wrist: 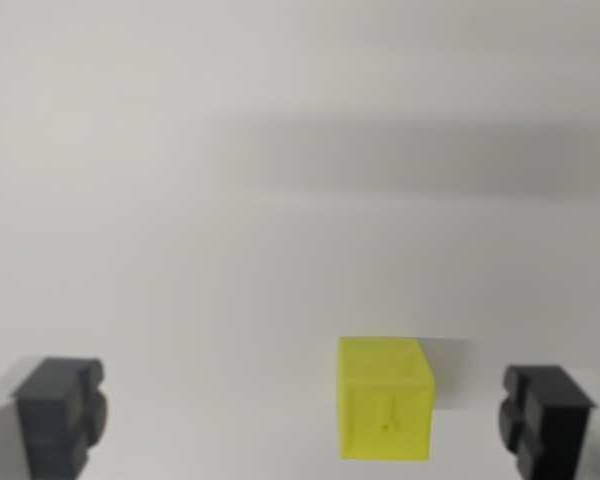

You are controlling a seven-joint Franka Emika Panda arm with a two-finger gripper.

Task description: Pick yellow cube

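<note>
Sitting between spread jaws, yellow cube (382,398)

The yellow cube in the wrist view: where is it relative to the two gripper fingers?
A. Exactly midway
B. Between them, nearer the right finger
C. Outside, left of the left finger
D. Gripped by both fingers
B: the yellow cube sits between the open fingers, nearer the wrist view's right, touching neither.
</note>
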